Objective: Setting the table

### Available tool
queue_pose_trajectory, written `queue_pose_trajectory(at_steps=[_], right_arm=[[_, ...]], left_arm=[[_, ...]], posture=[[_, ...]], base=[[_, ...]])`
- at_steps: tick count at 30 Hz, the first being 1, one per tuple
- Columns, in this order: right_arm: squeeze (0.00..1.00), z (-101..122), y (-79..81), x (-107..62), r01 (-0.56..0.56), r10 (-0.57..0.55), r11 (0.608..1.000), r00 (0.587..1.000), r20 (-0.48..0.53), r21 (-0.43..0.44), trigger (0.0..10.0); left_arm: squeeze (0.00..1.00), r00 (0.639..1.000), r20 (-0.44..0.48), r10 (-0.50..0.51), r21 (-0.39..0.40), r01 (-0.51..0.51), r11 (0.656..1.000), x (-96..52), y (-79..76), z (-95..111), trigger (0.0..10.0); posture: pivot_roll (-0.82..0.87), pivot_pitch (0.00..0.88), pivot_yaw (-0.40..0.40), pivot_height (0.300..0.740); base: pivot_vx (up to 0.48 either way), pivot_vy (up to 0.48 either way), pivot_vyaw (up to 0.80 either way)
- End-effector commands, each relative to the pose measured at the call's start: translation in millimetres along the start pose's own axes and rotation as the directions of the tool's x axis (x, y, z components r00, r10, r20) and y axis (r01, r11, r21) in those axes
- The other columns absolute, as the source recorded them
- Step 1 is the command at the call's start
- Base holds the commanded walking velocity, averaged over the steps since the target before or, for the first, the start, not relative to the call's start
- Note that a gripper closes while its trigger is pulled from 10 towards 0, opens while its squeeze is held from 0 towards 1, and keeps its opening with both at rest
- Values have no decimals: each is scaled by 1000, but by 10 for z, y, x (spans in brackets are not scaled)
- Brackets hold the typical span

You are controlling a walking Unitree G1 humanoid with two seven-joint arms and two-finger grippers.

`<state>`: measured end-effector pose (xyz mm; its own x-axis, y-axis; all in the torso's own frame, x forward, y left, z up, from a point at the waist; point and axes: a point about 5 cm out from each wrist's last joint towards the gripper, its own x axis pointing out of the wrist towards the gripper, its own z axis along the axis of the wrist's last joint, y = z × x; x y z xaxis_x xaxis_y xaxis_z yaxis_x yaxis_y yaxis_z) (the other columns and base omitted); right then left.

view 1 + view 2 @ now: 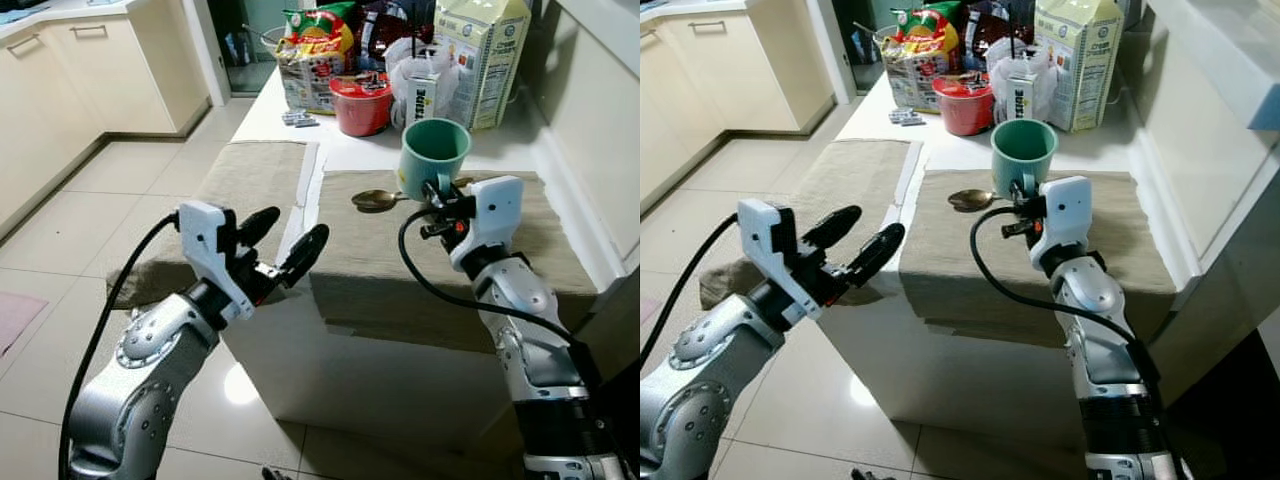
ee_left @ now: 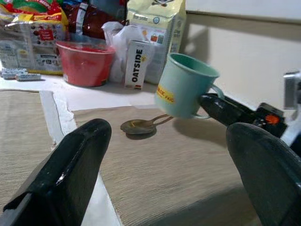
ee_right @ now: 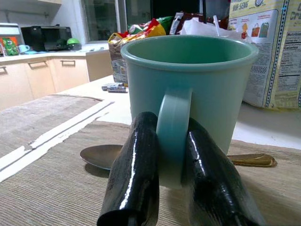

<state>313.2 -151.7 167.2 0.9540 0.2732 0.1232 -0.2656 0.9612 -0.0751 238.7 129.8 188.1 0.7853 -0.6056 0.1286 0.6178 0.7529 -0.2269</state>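
Silver forearms frame a kitchen scene as the robot works at setting the table: the left claw (image 1: 285, 247) hangs at the near edge of the white bench (image 1: 275, 110) with its two black fingers spread wide and nothing between them, while the right claw (image 3: 162, 155) has its fingers pinched tight on the handle of a green mug (image 1: 434, 152), holding it upright and slightly clear of the right-hand beige placemat (image 1: 520, 250). A metal spoon (image 1: 377, 199) lies on that same mat just beside and partly under the mug, its bowl toward the gap between the mats. The step in hand appears to be placing the mug; the next move likely calls for lowering it level onto open mat, clear of the spoon, before the fingers let go of the handle. A second placemat (image 1: 250, 180) lies to the left, bare, its near end drooping over the bench edge. Crowding the far end of the bench are a red bowl (image 1: 360, 103), an Oatside carton (image 1: 422, 98), a tall cream-cracker pack (image 1: 487, 55) and bright snack bags (image 1: 315, 50), none of which seem to block the mug's way down. The spoon is the one obstacle near the mug's likely landing spot.
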Motion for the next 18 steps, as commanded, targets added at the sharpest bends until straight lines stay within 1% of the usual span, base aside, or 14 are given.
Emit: queue_pose_trajectory(at_steps=[1, 3, 5, 8, 9, 10, 11, 12, 13, 14, 18], right_arm=[[0, 46, -7, 49, -11, 11, 1000, 999, 31, 7, 0], [0, 37, -11, 55, -13, 12, 1000, 1000, 29, 10, 0], [0, 30, -12, 72, -18, 18, 1000, 999, 28, 6, 0], [0, 26, -31, 92, -20, 19, 1000, 999, 30, 5, 0], [0, 26, -31, 92, -20, 19, 1000, 999, 30, 5, 0], [0, 29, -36, 103, -16, 16, 1000, 999, 31, 8, 0], [0, 30, -37, 107, -15, 14, 1000, 999, 32, 9, 0], [0, 35, -38, 109, -13, 13, 1000, 999, 33, 11, 0], [0, 39, -33, 110, -14, 13, 1000, 999, 34, 12, 0], [0, 40, -30, 109, -14, 14, 1000, 999, 36, 12, 0], [0, 36, -42, 105, -6, 6, 1000, 999, 36, 19, 0]], left_arm=[[0, 1000, -10, -26, -4, 26, 1000, -69, -48, 22, 10000], [0, 999, -12, -30, -2, 30, 1000, -71, -64, 22, 10000], [0, 1000, -15, -21, 17, 21, 1000, -76, -63, 35, 10000], [0, 1000, -16, 19, 53, -18, 998, -78, -36, 43, 10000], [0, 1000, -16, 19, 53, -18, 998, -78, -36, 43, 10000], [0, 998, -13, 69, 73, -68, 995, -70, 12, 38, 10000], [0, 996, -12, 93, 77, -92, 993, -67, 36, 33, 10000], [0, 992, -6, 128, 101, -127, 987, -64, 67, 35, 10000], [0, 983, 4, 186, 128, -185, 974, -63, 126, 36, 10000], [0, 976, 12, 216, 128, -215, 968, -67, 158, 37, 10000], [0, 971, 26, 237, 101, -238, 966, -73, 182, 57, 10000]], posture=[[-157, 0, 98, 740], [-153, 0, 96, 740], [-153, 0, 96, 740], [-144, 0, 93, 740], [-144, 0, 93, 740], [-142, 0, 95, 740], [-142, 0, 95, 740], [-144, 0, 95, 740], [-144, 0, 95, 740], [-146, 0, 95, 740], [-150, 0, 91, 740]], base=[[0, 0, 0], [0, 0, 0], [0, 0, 0], [0, 0, 0], [0, 0, 0], [0, 0, 0], [0, 0, 0], [0, 0, 0], [0, 0, 0], [0, 0, 0], [0, 0, 0]])
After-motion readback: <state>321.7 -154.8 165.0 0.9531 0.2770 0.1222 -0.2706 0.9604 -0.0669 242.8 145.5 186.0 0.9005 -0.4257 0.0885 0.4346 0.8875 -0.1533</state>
